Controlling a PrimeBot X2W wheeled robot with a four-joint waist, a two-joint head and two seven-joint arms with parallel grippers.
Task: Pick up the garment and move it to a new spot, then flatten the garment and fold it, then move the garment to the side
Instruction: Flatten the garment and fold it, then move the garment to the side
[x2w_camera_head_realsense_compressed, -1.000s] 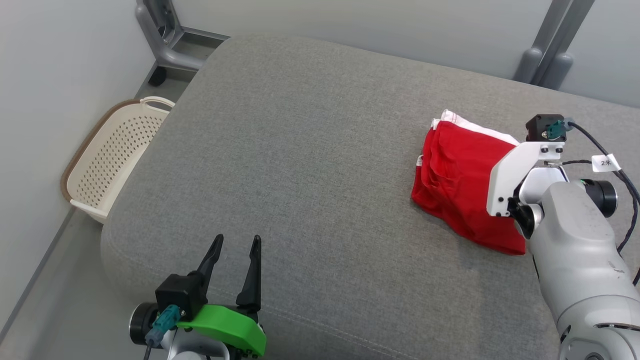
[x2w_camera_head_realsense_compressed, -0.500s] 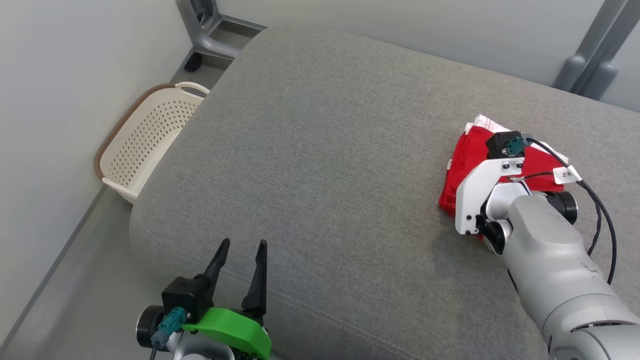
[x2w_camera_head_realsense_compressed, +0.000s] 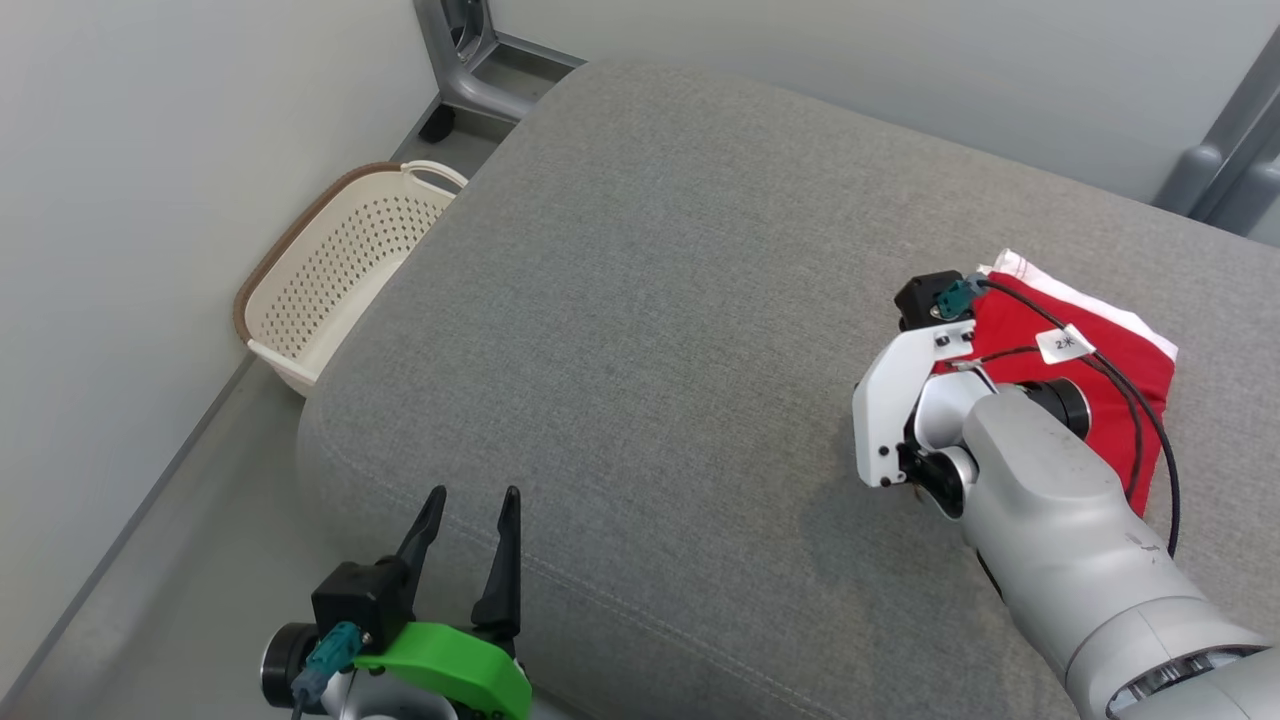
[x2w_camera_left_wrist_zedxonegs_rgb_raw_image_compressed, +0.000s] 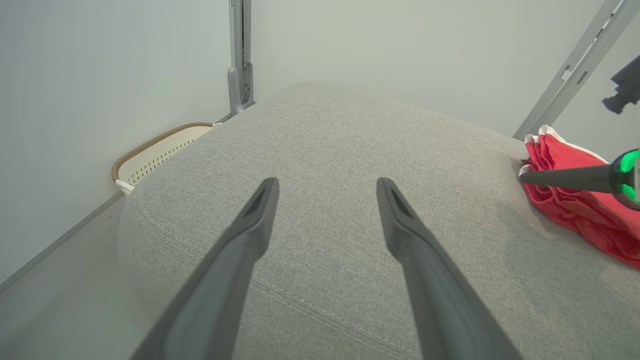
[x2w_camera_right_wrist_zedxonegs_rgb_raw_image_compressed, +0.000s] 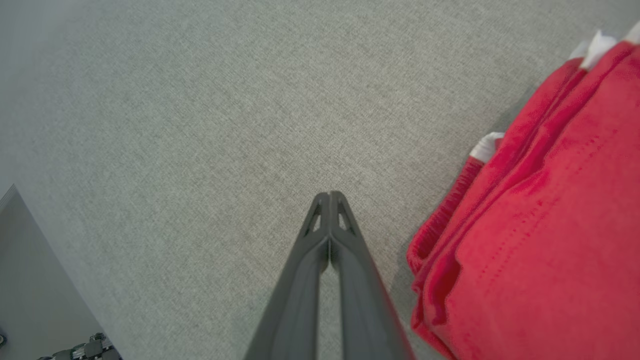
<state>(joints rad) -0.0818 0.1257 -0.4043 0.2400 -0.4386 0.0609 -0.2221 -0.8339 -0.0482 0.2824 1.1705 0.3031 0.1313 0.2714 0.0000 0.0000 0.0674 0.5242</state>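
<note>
The garment (x2w_camera_head_realsense_compressed: 1130, 365) is a red folded piece with white trim, lying at the right of the grey cushion (x2w_camera_head_realsense_compressed: 650, 300). In the right wrist view my right gripper (x2w_camera_right_wrist_zedxonegs_rgb_raw_image_compressed: 330, 196) is shut with nothing between its fingers. It hangs over bare cushion just left of the garment (x2w_camera_right_wrist_zedxonegs_rgb_raw_image_compressed: 550, 225) and does not touch it. The left wrist view shows the same gripper (x2w_camera_left_wrist_zedxonegs_rgb_raw_image_compressed: 525, 176) pointing left in front of the garment (x2w_camera_left_wrist_zedxonegs_rgb_raw_image_compressed: 575, 215). My left gripper (x2w_camera_head_realsense_compressed: 473, 495) stands open and empty over the cushion's near left edge, far from the garment; its fingers (x2w_camera_left_wrist_zedxonegs_rgb_raw_image_compressed: 260, 210) are spread wide.
A cream perforated basket (x2w_camera_head_realsense_compressed: 340, 270) stands on the floor at the cushion's left side, against the wall. Grey metal frame legs (x2w_camera_head_realsense_compressed: 470, 70) stand behind the cushion's far left corner, and a grey post (x2w_camera_head_realsense_compressed: 1220, 170) at the far right.
The head camera has turned, shifting the whole picture right. My right arm has moved from the garment's near right side to its left edge, and its jaws are fully closed, as before.
</note>
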